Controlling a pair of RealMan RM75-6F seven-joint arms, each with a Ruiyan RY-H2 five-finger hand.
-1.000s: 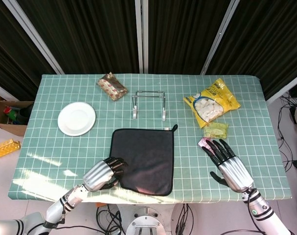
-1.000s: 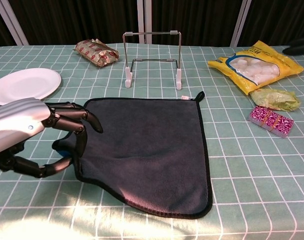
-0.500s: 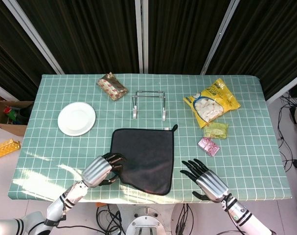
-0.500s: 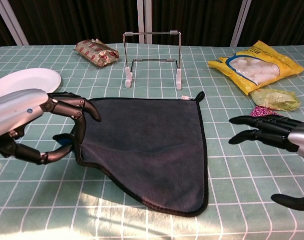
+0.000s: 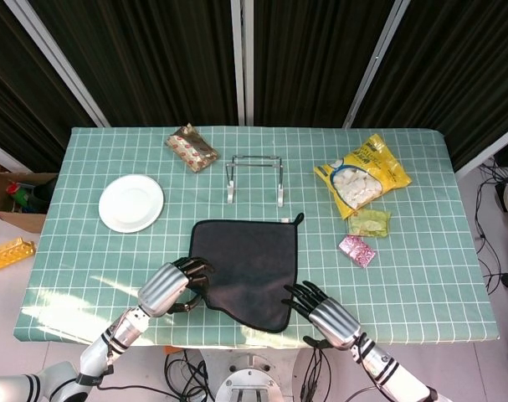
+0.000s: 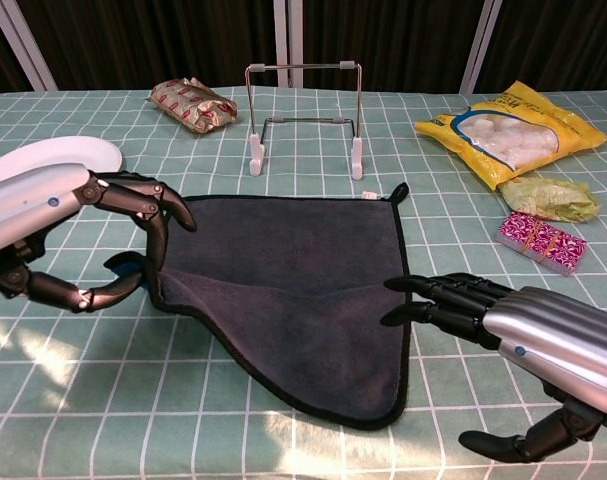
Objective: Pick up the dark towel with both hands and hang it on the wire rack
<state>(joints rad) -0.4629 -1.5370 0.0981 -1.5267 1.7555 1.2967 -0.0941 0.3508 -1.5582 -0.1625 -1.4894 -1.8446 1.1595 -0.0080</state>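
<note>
The dark towel (image 5: 247, 268) (image 6: 293, 275) lies on the checked cloth just in front of the wire rack (image 5: 254, 177) (image 6: 305, 112). Its near left part is drawn in and rumpled. My left hand (image 5: 171, 286) (image 6: 78, 235) curls over the towel's left edge, with fingers on top and thumb below, pinching it. At the towel's near right corner is my right hand (image 5: 325, 316) (image 6: 528, 335). Its fingers are spread, the tips point at the towel's right hem, and it holds nothing.
A white plate (image 5: 131, 202) (image 6: 48, 160) sits at the left and a brown snack packet (image 5: 192, 147) (image 6: 191, 104) at the back left. On the right lie a yellow bag (image 5: 362, 176) (image 6: 510, 125), a green packet (image 5: 370, 221) (image 6: 550, 196) and a pink box (image 5: 356, 249) (image 6: 541, 241).
My right hand has swept left from beside the pink box to the towel's near right corner. My left hand has barely moved and still pinches the towel's left edge.
</note>
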